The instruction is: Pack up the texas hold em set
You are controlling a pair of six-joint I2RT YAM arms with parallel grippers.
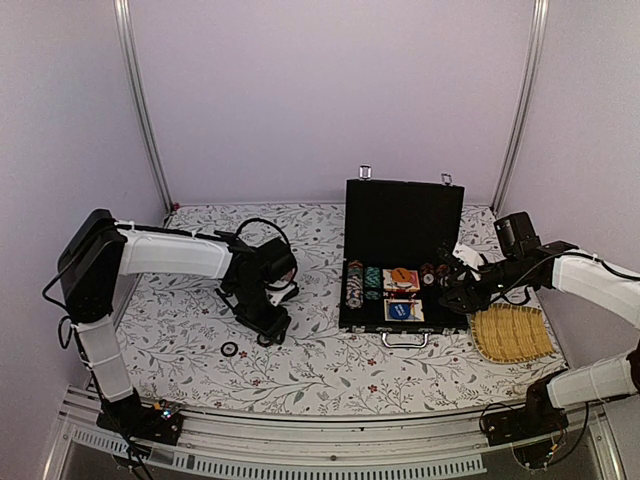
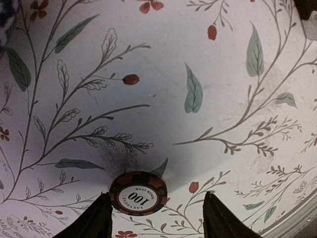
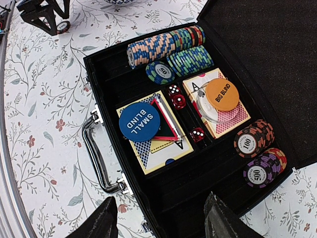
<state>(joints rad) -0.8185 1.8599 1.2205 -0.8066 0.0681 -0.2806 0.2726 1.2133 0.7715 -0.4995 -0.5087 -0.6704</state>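
Enclosure of plain pale lilac panels: back wall and side walls, evenly and softly lit. An aluminium post stands at each rear corner. The table carries a white cloth printed with leaves and red flowers; metal rail along the near edge

White arm links, black joints, black fingers

Loads of open bench in the middle and in front of the briefcase. Its upright lid walls off the back, and the yellow woven tray sits just beside its right end.
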